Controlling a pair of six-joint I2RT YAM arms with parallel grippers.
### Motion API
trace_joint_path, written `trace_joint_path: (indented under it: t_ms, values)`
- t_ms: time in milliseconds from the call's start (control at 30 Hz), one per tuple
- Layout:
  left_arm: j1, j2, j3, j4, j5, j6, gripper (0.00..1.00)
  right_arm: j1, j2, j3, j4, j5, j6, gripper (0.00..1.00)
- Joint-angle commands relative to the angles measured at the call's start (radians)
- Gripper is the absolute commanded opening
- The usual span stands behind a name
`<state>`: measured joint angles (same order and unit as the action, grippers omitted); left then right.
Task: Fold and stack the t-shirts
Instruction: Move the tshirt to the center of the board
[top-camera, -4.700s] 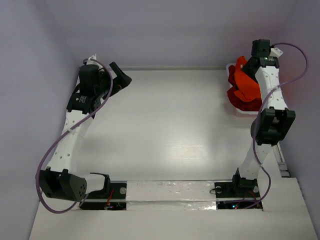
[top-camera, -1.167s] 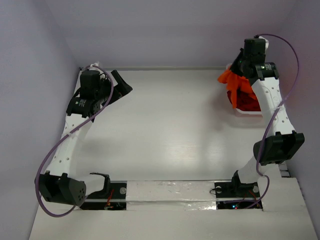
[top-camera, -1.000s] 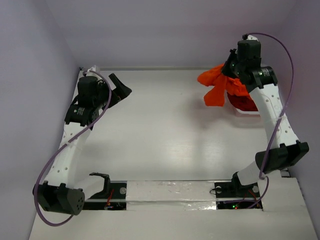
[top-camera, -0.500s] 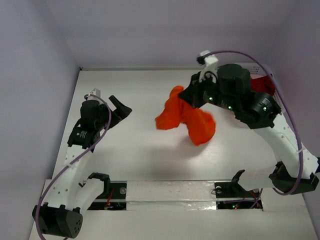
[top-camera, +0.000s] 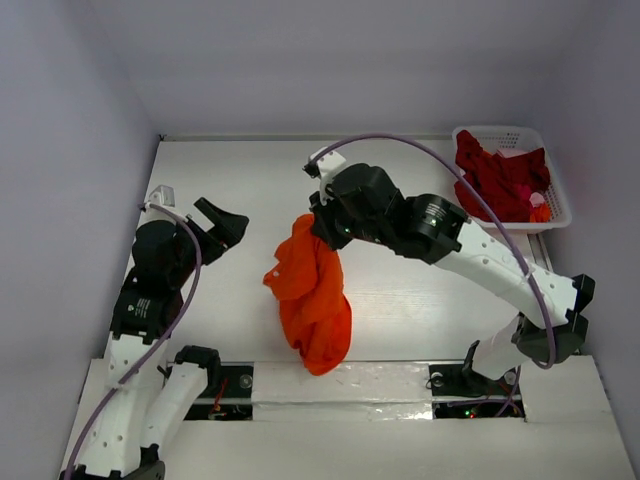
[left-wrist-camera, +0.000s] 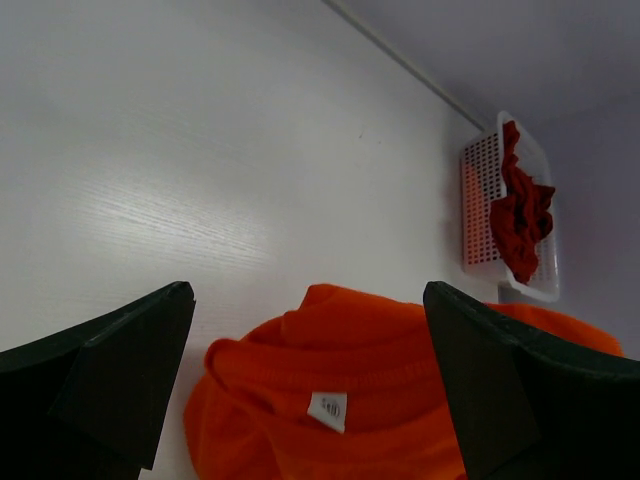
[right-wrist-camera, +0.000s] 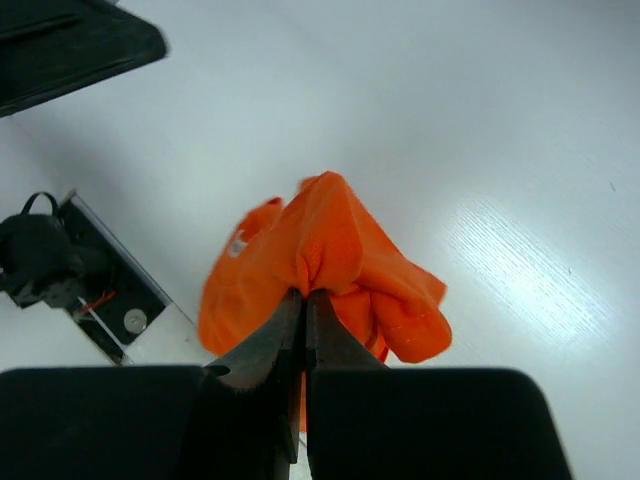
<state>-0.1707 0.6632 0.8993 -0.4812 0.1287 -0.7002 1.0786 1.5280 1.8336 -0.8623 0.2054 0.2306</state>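
The right gripper (right-wrist-camera: 304, 296), jaws pressed together on a pinch of cloth, holds the orange t-shirt (top-camera: 312, 300) bunched and dangling over the table (top-camera: 240, 170). It is well apart from the white basket (top-camera: 556, 208), towards the robot's left, probably so the shirt can be spread flat for folding. The crimson t-shirt (top-camera: 497, 178) lies heaped inside the basket, apparently awaiting its turn. The left gripper (top-camera: 216, 225), farther from the basket than the orange shirt, is spread wide and empty, seemingly ready to take a free edge.

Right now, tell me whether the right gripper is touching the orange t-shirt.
Touching. The right wrist view shows the right gripper pinched shut on a fold of the orange t-shirt.
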Motion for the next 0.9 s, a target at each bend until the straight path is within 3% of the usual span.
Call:
trace_joint_path:
  t_ms: [0,200,600,867]
  values:
    - [-0.004,0.009,0.067,-0.027,-0.024,0.004,0.99,-0.051,0.007,0.091,0.071,0.108,0.048,0.0]
    - [-0.004,0.021,0.033,0.01,0.015,-0.007,0.99,-0.121,0.196,0.168,0.017,0.082,0.073,0.0]
    - [-0.004,0.016,0.049,-0.002,0.02,0.004,0.99,-0.144,0.276,0.116,0.046,-0.021,0.104,0.0]
    - [-0.004,0.007,0.044,-0.008,0.026,0.001,0.99,-0.226,0.464,0.098,0.074,-0.142,0.185,0.0]
